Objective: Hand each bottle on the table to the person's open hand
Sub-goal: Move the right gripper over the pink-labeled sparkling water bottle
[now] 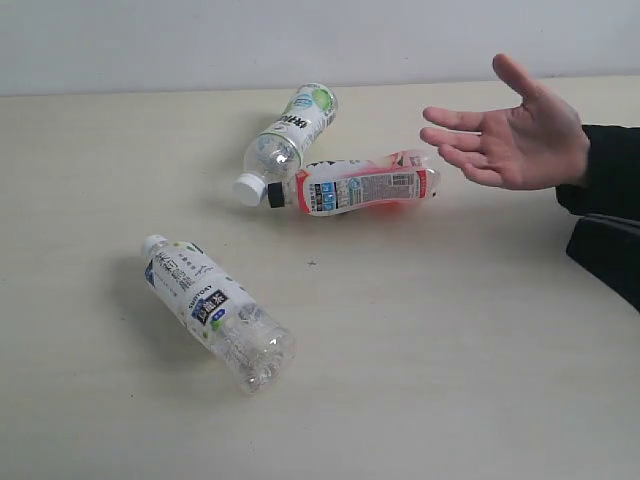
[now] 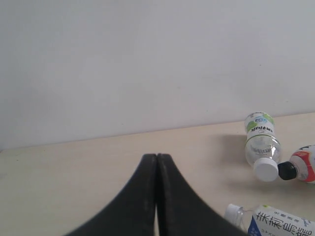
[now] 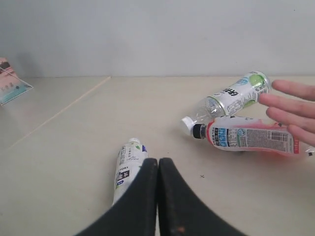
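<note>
Three bottles lie on the table (image 1: 450, 330). A white-capped bottle with a green-marked label (image 1: 288, 139) (image 2: 261, 142) (image 3: 231, 101) lies at the back. Cap to cap with it lies the black-capped bottle with the red-pink label (image 1: 360, 185) (image 3: 251, 139) (image 2: 302, 166). A third white-capped bottle (image 1: 215, 308) (image 3: 129, 169) (image 2: 278, 223) lies nearer the front left. The person's open hand (image 1: 515, 135) (image 3: 295, 110) hovers palm up at the right, just beyond the red-pink bottle. My left gripper (image 2: 157, 157) and right gripper (image 3: 158, 161) are both shut and empty, the left one out of the exterior view.
A pale wall (image 1: 300, 40) backs the table. A small printed card (image 3: 12, 86) lies far off in the right wrist view. The person's black sleeve (image 1: 610, 210) covers the right edge.
</note>
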